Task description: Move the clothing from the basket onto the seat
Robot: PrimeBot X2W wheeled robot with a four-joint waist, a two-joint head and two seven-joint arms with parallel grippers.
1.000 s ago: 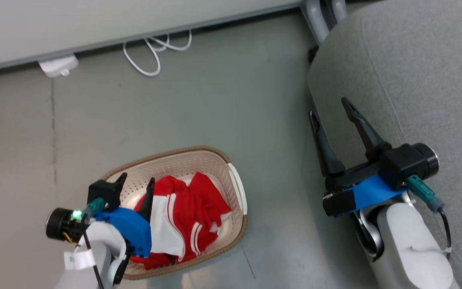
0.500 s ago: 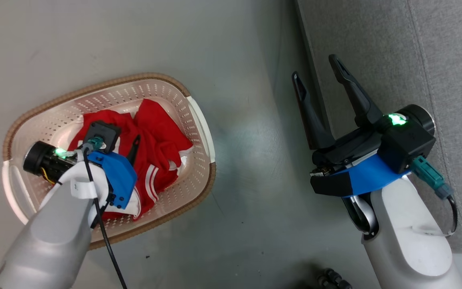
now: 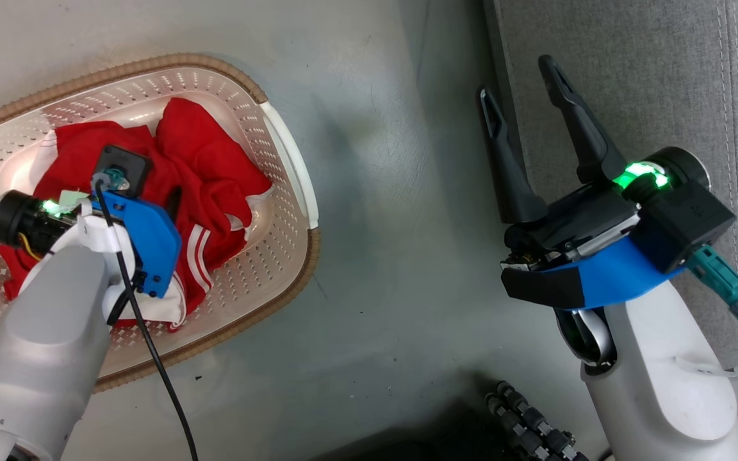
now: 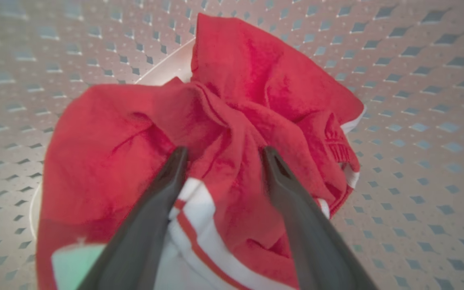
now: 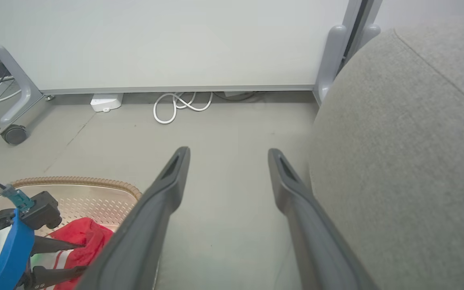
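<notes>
Two grippers, both with jaws spread wide, neither holding anything.

Left wrist view: we see the left gripper (image 4: 222, 155) pointing down into the basket (image 4: 417, 80), fingers apart with a bunched ridge of the clothing (image 4: 256, 100) between them. The tips sit at the fabric surface; we can't tell if they press in. The cloth is red and crumpled, with a white striped panel low between the fingers. It lies on the basket's perforated floor.

Head view: the basket stands on the grey floor (image 3: 394, 192) at upper left, clothing piled inside, left arm over it. The right gripper (image 3: 517, 77) is well apart from the basket, fingers splayed. One fingertip is over the floor, the other over the edge of the seat (image 3: 651, 77). The seat is grey fabric with a stitched seam.

Right wrist view: the right gripper's fingers frame open floor, seat just to their right. The basket's brown rim is at lower left, with red cloth and the left gripper inside. A white cable (image 5: 175, 106) lies coiled on the floor by a pale panel (image 5: 175, 40), with a castor (image 5: 13, 134) at far left.
</notes>
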